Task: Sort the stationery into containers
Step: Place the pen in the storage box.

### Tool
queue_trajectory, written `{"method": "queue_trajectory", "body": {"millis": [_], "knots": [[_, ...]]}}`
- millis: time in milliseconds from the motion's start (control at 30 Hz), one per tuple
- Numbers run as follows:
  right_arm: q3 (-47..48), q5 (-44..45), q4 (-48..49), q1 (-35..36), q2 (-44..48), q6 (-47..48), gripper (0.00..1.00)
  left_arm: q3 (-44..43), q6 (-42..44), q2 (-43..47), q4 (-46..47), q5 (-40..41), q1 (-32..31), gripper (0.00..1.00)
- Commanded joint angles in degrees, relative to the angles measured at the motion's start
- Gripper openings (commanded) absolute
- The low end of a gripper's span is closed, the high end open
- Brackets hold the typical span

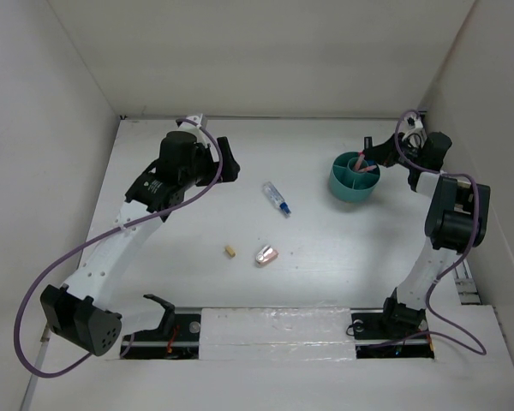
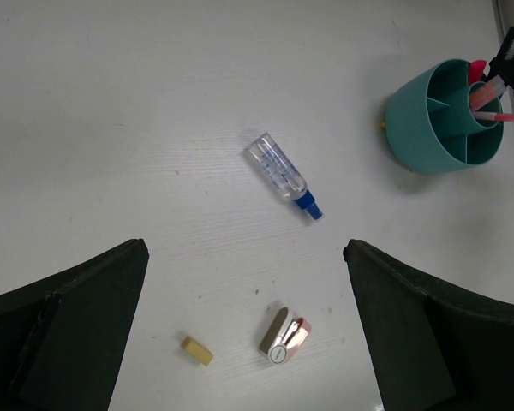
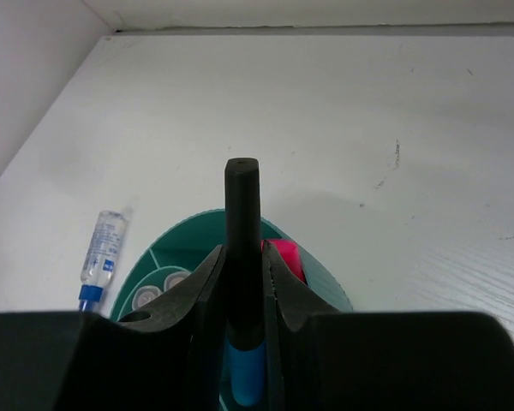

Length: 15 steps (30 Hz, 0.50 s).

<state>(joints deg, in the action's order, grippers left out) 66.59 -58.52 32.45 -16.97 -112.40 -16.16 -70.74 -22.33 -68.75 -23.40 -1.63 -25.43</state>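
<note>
- Right fingers (image 3: 216,282) narrowed, pinching a black marker (image 3: 242,205) upright, blue cap down, over the teal bowl (image 1: 347,193).
- Left fingers (image 1: 230,163) spread wide, holding nothing.
- Clear tube (image 2: 281,171), tan block (image 2: 197,349) and silver-pink oval piece (image 2: 284,340) lie on the desk (image 2: 111,103) — well apart from the bowl.

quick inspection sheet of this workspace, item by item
surface: white table, a few faint scuffs
job's things: teal bowl with pink pens inside; clear tube, tan block and silver-pink piece lying loose on the table
clutter: nothing seen
grippers: left gripper open, empty, above the loose items; right gripper shut on a black marker, blue cap down, over the bowl
cables: purple cable looped along each arm
surroundings: white walls on three sides
</note>
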Motion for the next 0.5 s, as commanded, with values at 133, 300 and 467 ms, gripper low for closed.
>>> {"method": "queue_trajectory", "body": {"millis": [133,300,467], "knots": [[1.44,-0.10,0.95,-0.43,2.71,1.66,0.08,0.52,0.88,1.69,1.07,0.49,-0.06,1.00],[0.91,1.04,0.42,-0.43,3.24,1.66,0.19,0.52,1.41,1.69,1.07,0.49,-0.06,1.00],[0.30,2.88,0.42,-0.43,4.38,2.19,0.31,1.04,1.41,2.22,1.60,-0.04,-0.06,1.00]]}}
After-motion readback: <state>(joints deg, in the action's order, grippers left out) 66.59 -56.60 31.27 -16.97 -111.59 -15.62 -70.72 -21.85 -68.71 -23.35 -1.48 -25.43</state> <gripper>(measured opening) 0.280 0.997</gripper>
